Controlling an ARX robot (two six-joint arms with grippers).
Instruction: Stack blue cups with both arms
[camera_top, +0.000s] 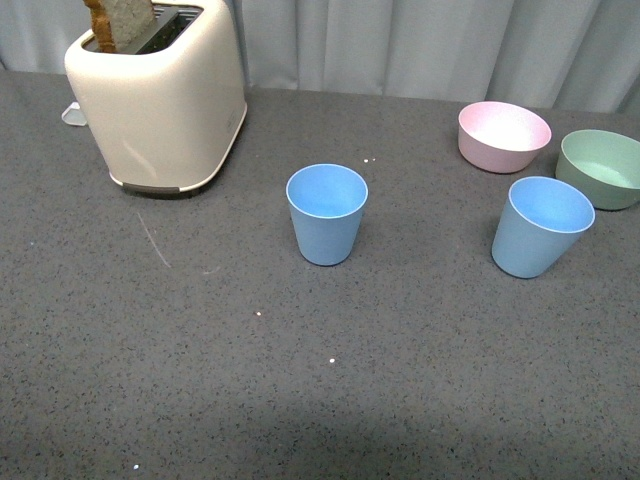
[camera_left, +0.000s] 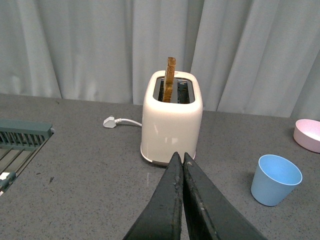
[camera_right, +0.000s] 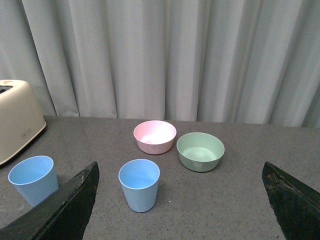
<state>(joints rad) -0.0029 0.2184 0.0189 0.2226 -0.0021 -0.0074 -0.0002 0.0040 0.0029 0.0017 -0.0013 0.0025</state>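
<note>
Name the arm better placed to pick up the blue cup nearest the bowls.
Right. The right tool is open, with that cup straight ahead of it; the left tool is shut and points at the toaster.

two light blue cups (camera_top: 327, 213), pink bowl (camera_top: 504, 136), green bowl (camera_top: 601, 167), cream toaster (camera_top: 158, 95), speckled grey table (camera_top: 300, 380)

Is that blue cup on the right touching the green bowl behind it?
Apart. The right wrist view shows a strip of grey countertop between the blue cup and the green bowl; in the front view they only look close.
</note>
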